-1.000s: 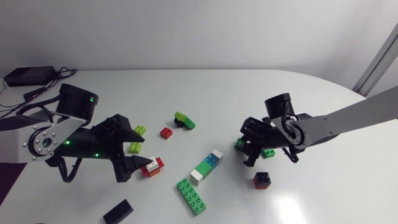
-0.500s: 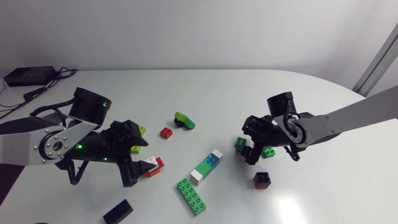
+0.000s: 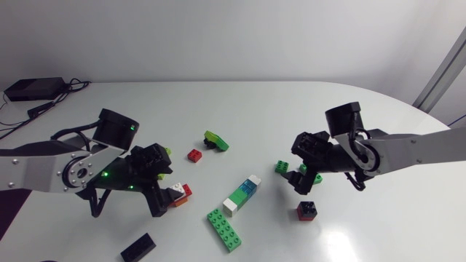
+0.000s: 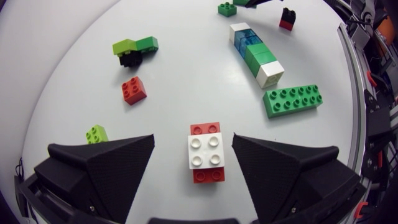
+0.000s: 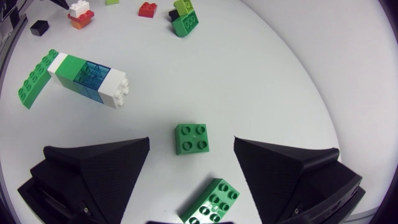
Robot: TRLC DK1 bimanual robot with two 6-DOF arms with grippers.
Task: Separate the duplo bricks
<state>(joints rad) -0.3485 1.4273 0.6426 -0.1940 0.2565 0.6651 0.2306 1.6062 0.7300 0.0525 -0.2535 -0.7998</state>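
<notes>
1. Nearest, in the head view, a black brick (image 3: 138, 247) lies at seven o'clock on the table (image 3: 255, 109). A long green plate (image 3: 224, 229) lies at six o'clock, and a black-on-red pair (image 3: 306, 210) at five.
2. Next, the left gripper (image 3: 167, 191) sits at eight o'clock with its claw released. The wrist view shows both fingers (image 4: 106, 162) spread wide. The red-white-red stack (image 4: 205, 152) stands between them, with a gap on each side.
3. A joined row of white, green and blue bricks (image 3: 242, 195) lies just beside the plate, at its one o'clock.
4. The right gripper (image 3: 302, 169) hangs at four o'clock, also released. A square green brick (image 5: 193, 137) lies between its fingertips, apart from both. A longer green brick (image 5: 210, 202) lies beneath the gripper.
5. Farther off, a small red brick (image 3: 194, 155) sits at the left gripper's one o'clock, and a small lime brick (image 3: 164, 153) at its twelve.
6. Farthest, a lime, green and black cluster (image 3: 215, 140) rests at the red brick's one o'clock.
</notes>
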